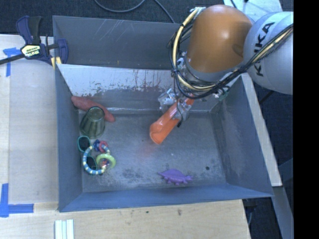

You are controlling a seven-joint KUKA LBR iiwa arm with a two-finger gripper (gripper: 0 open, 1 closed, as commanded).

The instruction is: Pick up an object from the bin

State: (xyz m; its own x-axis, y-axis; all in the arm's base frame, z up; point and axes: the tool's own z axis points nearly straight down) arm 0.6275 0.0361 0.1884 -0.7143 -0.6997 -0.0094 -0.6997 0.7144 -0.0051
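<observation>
Clutter along the near wall of the bin (149, 197) is sparse: you have a purple spiky toy (175, 176) right of centre and a beaded ring rattle (98, 159) toward the near left corner. Farther up the left wall, a green cup (92, 122) sits just beside a reddish soft piece (89, 103). Mid-bin, toward the far wall, the gripper (175, 110) is clamped on the upper end of an orange cylinder (160, 129). Its long axis slants from the fingers toward the near left, free end lowest, so a straight lift looks like your clean way out.
</observation>
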